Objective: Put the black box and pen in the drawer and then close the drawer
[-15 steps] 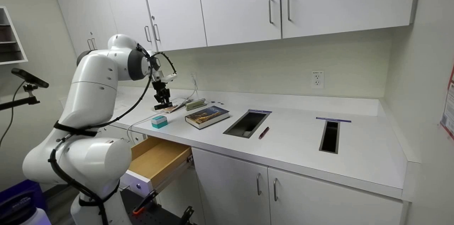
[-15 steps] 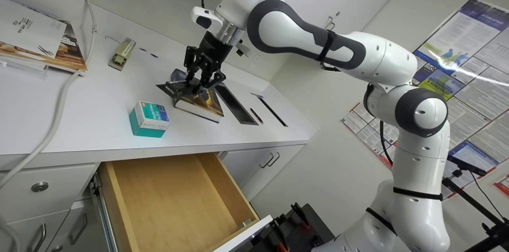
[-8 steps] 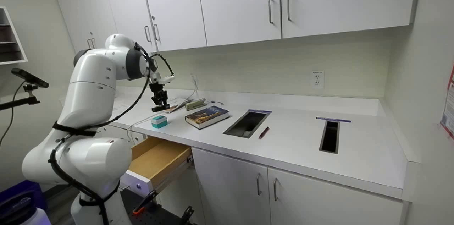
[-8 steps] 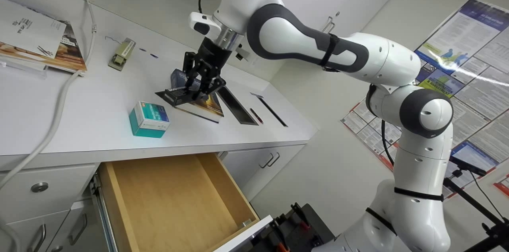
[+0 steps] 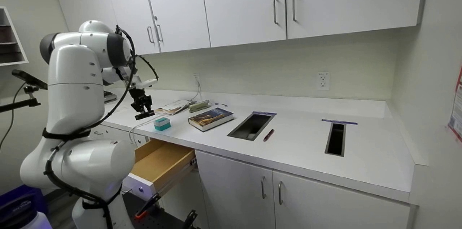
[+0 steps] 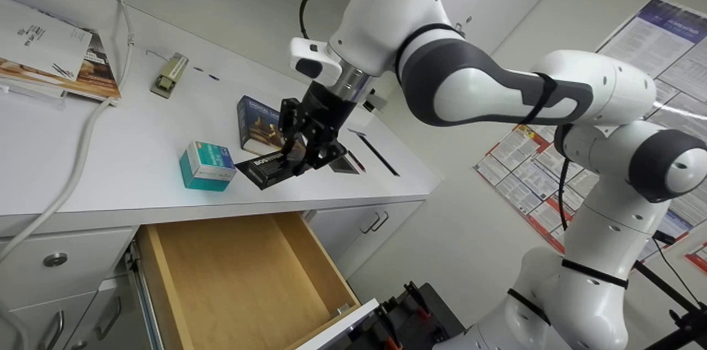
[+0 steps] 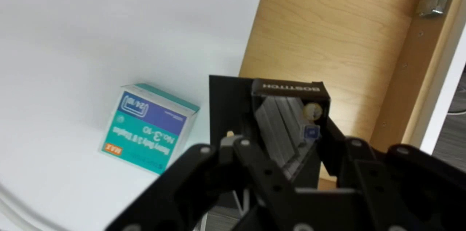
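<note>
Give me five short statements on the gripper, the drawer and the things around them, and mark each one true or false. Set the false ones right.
1. The gripper holds the black box. True.
2. The drawer is pushed fully shut. False: the drawer stands pulled out.
3. The pen lies on the counter. True.
4. The teal-and-white box sits inside the drawer. False: the teal-and-white box sits on the counter.
5. The book lies flat on the counter. True.
</note>
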Tool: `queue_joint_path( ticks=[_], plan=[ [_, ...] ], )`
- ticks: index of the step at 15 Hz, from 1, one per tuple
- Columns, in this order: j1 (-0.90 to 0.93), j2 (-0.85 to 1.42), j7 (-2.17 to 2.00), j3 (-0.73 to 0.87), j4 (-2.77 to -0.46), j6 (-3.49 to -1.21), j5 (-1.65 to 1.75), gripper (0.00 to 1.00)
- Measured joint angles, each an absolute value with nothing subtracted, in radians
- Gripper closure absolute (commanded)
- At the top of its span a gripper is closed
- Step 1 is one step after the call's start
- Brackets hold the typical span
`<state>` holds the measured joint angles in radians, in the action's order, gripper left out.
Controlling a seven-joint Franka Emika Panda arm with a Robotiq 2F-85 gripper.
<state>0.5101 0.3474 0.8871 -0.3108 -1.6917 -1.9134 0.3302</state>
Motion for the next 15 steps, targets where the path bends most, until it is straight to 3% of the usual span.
queue_joint_path(
  ticks=[4, 5, 9, 10, 15],
  plan=[
    [0.492, 0.238, 0.803, -0.334, -1.906, -2.034, 0.347, 0.82],
    [0.481, 0.218, 0.798, -0.334, -1.965, -2.073, 0.351, 0.57],
    [0.433, 0.184, 0.798, -0.334, -2.121, -2.148, 0.351, 0.57],
    [0.432, 0.181, 0.798, -0.335, -2.125, -2.149, 0.351, 0.82],
    [0.426, 0.181, 0.799, -0.345, -2.142, -2.191, 0.351, 0.82]
  ],
)
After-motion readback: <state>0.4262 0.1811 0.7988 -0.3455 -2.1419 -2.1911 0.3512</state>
